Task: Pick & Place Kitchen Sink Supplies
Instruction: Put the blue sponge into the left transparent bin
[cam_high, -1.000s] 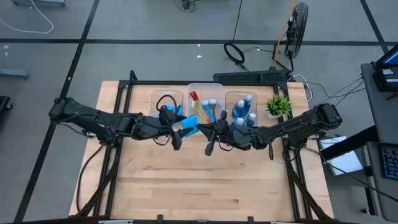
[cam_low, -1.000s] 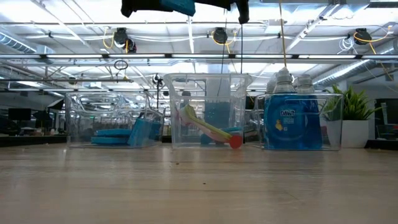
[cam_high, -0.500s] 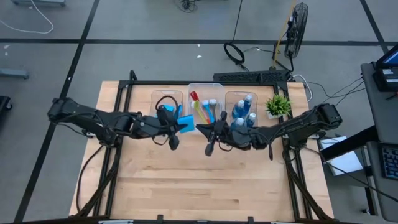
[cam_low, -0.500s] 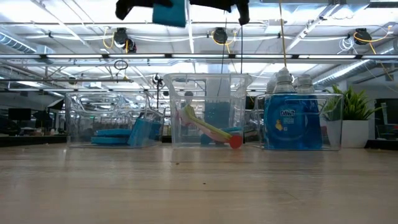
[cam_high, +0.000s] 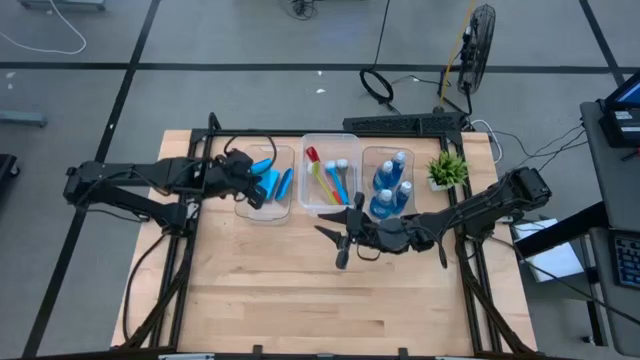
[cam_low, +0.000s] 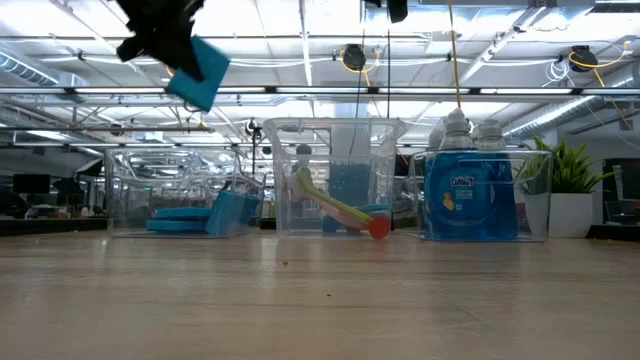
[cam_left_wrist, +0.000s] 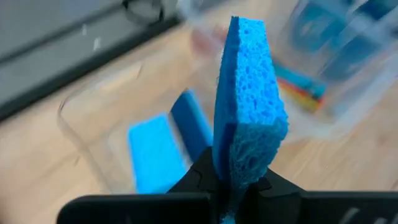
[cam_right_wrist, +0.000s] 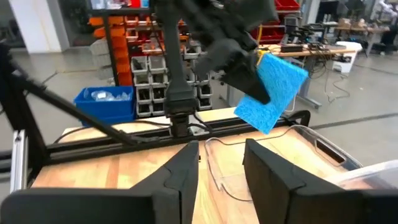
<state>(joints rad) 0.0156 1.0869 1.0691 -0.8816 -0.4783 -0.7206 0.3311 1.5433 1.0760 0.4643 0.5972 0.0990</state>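
My left gripper (cam_low: 165, 45) hangs over the left clear tub (cam_high: 270, 205) and is shut on a bright-blue sponge (cam_low: 197, 72). That tub holds other blue sponges (cam_left_wrist: 152, 155). The middle tub (cam_high: 330, 150) holds long-handled brushes (cam_low: 335, 208), and the right tub (cam_low: 415, 200) holds blue bottles (cam_high: 390, 185). My right gripper (cam_right_wrist: 221, 174) hovers level over the table just in front of the middle tub. It is open with nothing between its fingers, and it faces the held sponge (cam_right_wrist: 272, 90). My left gripper pinches the sponge's end (cam_left_wrist: 239, 165) between its two fingers, one on each flat face. The fingers slant down from the table's left side. The sponge sticks out beyond the fingertips, tilted, clear of the table and above the left tub.
A small green potted plant (cam_high: 447, 168) stands at the far right, beside the bottle tub. The three tubs line the far edge. The bare wooden tabletop (cam_high: 300, 300) stretches toward the near edge.
The sponge hung between both grippers over the table's middle. My left gripper has taken it, tipped downward and carried it toward the table's left and far edge, over the left tub. My right gripper has let go and opened, staying near the middle tub.
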